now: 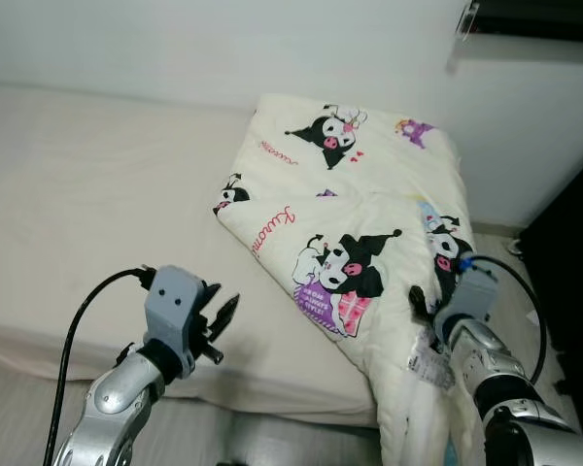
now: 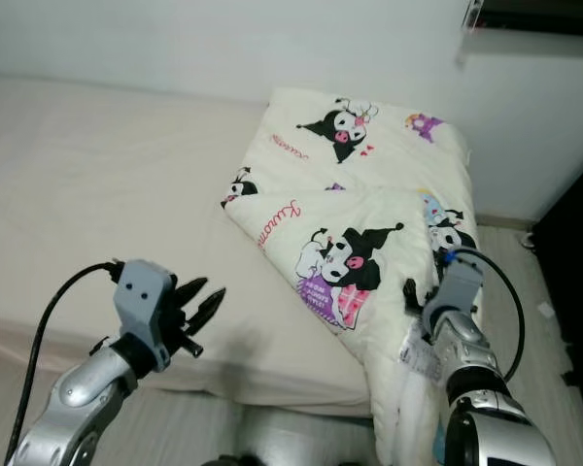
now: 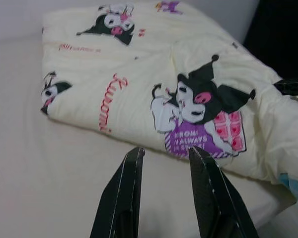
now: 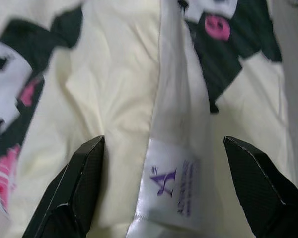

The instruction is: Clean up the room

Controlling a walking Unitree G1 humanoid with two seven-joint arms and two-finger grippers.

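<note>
Here, folded blanket [image 1: 355, 209] lengthwise toward wall [image 1: 223, 44]; corner overhanging bed [image 1: 97, 204]

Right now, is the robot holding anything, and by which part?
Nothing is held. The right tool is open around the blanket's label edge; the left tool is open above the mattress.

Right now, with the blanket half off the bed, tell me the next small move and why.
Probably close the right gripper on the blanket. Its fingers are open with the blanket's edge and white label between them, and that corner hangs off the bed. The left gripper is open over the bare mattress, holding nothing.
</note>
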